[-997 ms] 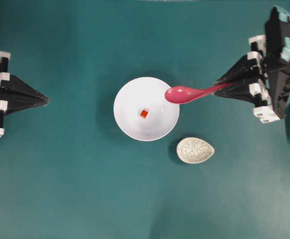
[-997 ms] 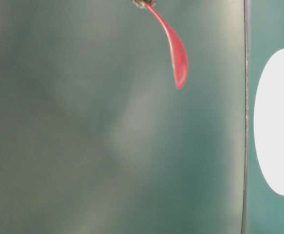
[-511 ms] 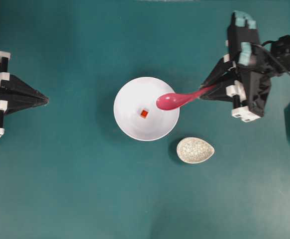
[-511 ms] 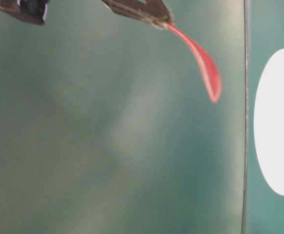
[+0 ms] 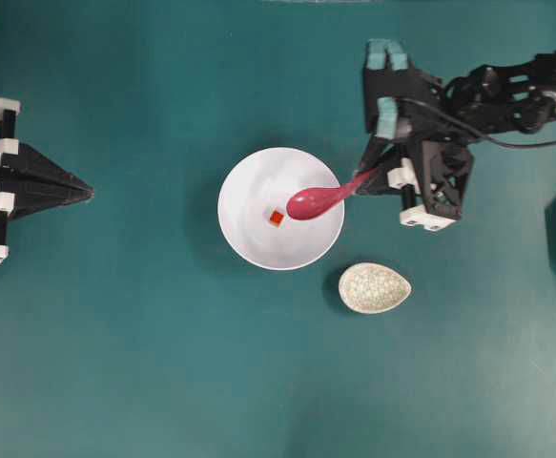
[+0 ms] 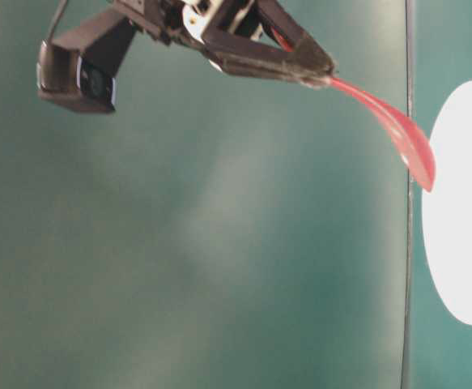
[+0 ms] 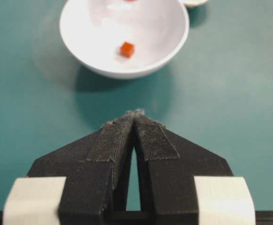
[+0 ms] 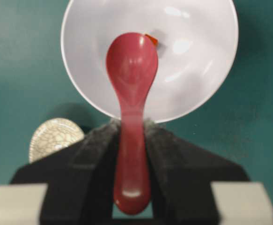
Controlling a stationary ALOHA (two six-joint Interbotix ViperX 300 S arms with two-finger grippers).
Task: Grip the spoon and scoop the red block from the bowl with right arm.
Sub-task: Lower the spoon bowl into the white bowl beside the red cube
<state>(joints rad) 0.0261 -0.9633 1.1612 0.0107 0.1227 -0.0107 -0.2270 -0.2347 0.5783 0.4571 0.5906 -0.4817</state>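
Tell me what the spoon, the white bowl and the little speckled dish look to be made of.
The spoon: glazed ceramic or hard plastic, hard to tell which; its magenta surface is glossy with bright highlights.
The bowl: likely glazed ceramic or melamine; smooth plain white with soft reflections of the lights.
The speckled dish: probably crackle-glazed ceramic; a web of fine dark lines covers its beige surface.

The table [image 5: 144, 363] carries one white bowl [image 5: 249, 239], one red block [image 5: 276, 219], one pink spoon [image 5: 314, 200], one speckled egg-shaped dish [image 5: 374, 287], and two black grippers [image 5: 371, 179] [image 5: 89, 194].
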